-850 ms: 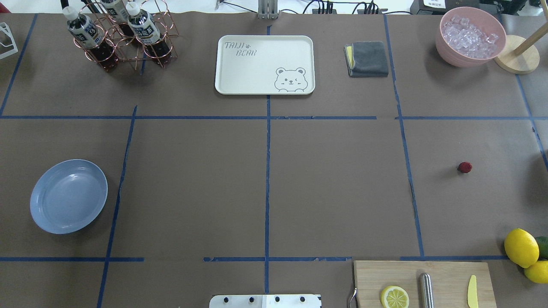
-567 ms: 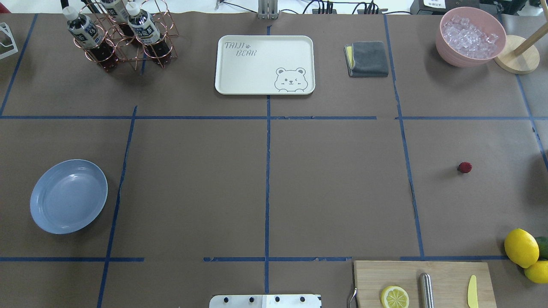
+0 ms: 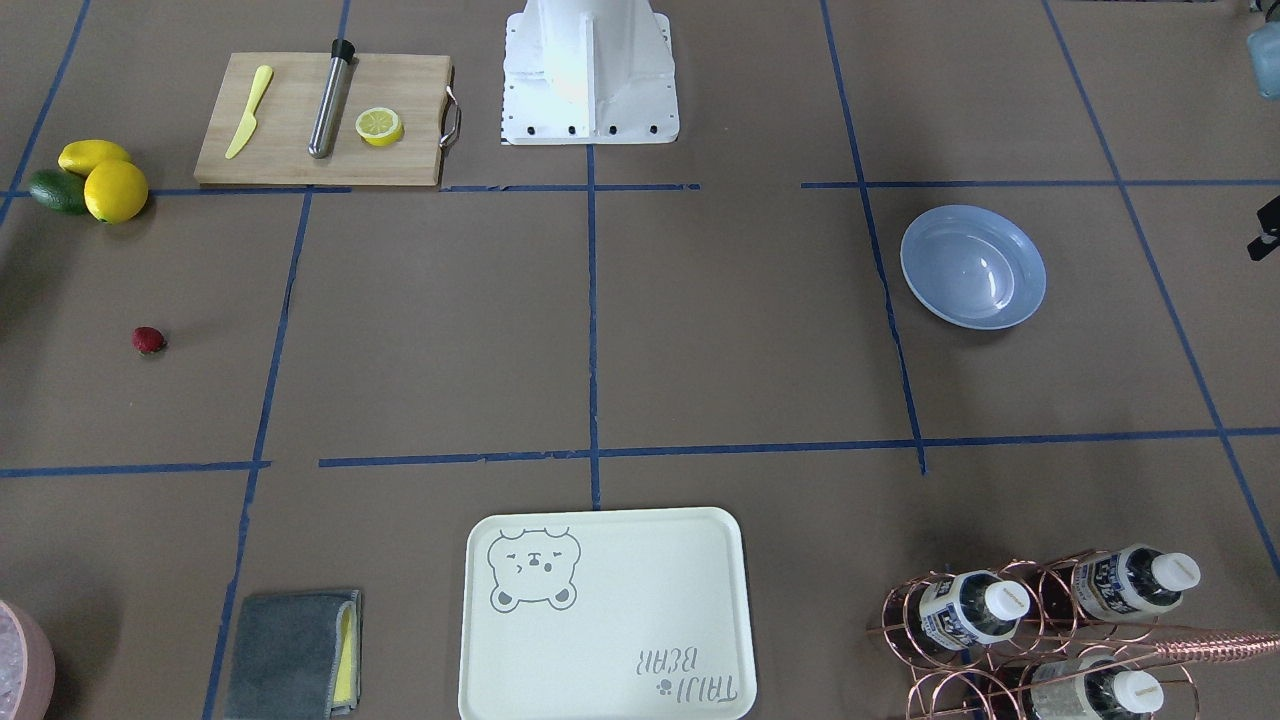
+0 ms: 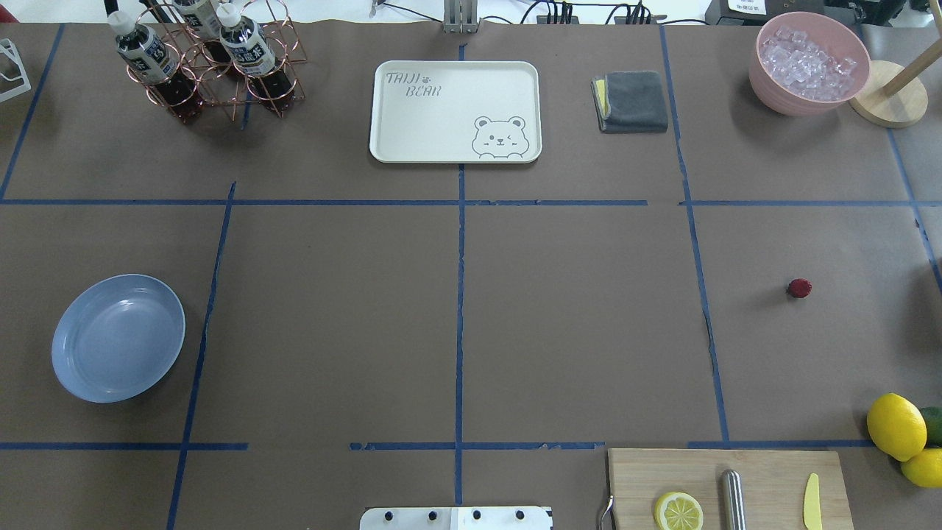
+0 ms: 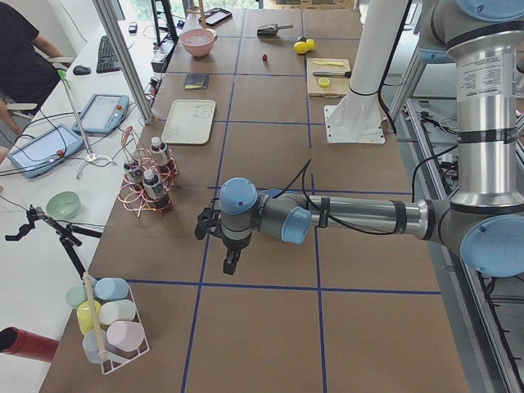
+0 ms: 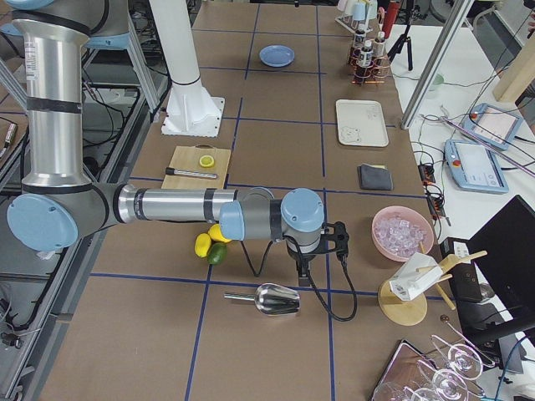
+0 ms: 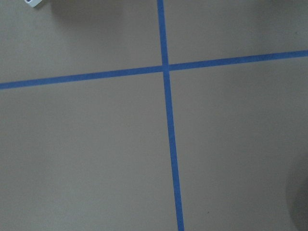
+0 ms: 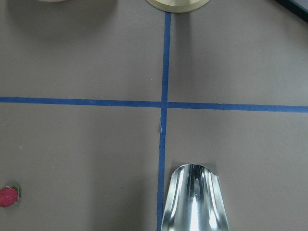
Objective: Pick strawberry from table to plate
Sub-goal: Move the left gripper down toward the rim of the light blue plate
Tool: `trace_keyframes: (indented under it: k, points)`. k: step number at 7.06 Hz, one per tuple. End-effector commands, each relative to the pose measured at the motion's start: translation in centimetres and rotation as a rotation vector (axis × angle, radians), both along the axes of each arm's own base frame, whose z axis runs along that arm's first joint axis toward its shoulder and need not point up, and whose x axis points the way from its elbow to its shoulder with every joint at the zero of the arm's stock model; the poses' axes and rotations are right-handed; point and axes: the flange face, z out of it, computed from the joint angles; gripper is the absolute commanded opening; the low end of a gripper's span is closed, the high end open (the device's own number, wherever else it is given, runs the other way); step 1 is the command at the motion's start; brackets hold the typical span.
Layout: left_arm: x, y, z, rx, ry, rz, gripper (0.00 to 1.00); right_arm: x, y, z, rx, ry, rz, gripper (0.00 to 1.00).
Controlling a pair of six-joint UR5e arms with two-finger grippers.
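The strawberry (image 4: pixel 799 288), small and dark red, lies on the brown table (image 4: pixel 574 324) in the right-hand part; it also shows as strawberry (image 3: pixel 148 340) and at the lower left edge of the right wrist view as strawberry (image 8: pixel 8 196). The light-blue plate (image 4: pixel 118 338) sits empty far to the left, also seen as plate (image 3: pixel 972 266). My right gripper (image 6: pixel 303 269) hangs over the table's right end, past the strawberry. My left gripper (image 5: pixel 232 262) hangs over a tape crossing beyond the plate. I cannot tell whether either is open or shut.
A cutting board (image 4: pixel 728 478) with a lemon half, a metal rod and a yellow knife lies near the robot's base. Lemons (image 4: pixel 896 425) and an avocado sit beside it. A metal scoop (image 8: pixel 192 199) lies below the right wrist. Cream tray (image 4: pixel 455 110), bottle rack (image 4: pixel 206 59), grey cloth (image 4: pixel 631 101) and ice bowl (image 4: pixel 808 62) line the far edge.
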Motion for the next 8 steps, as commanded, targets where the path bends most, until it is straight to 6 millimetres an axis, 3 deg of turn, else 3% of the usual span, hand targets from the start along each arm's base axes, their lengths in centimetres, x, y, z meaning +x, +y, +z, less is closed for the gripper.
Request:
trace_keyframes:
  k: [1,4,5,7,8]
  points:
    - [4.1,2.1,0.3,-0.052,0.057,-0.062,1.00,-0.4,-0.6,-1.1,0.019,-0.050,-0.005,1.00]
    - [12.5,8.5,-0.7,-0.185,0.244,-0.136,1.00,-0.8,-0.4,-0.6,0.021,-0.053,-0.015,1.00]
    - [15.2,9.3,-0.9,-0.224,0.246,-0.132,1.00,-0.9,-0.4,-0.5,0.017,-0.053,-0.017,1.00]
    - [18.5,10.0,-1.2,-0.239,0.243,-0.177,0.98,-0.9,-0.6,-0.8,0.020,-0.056,-0.015,1.00]
    - [19.2,9.7,-0.6,-0.239,0.230,-0.180,0.93,-0.9,-0.6,-0.8,0.017,-0.057,-0.012,1.00]
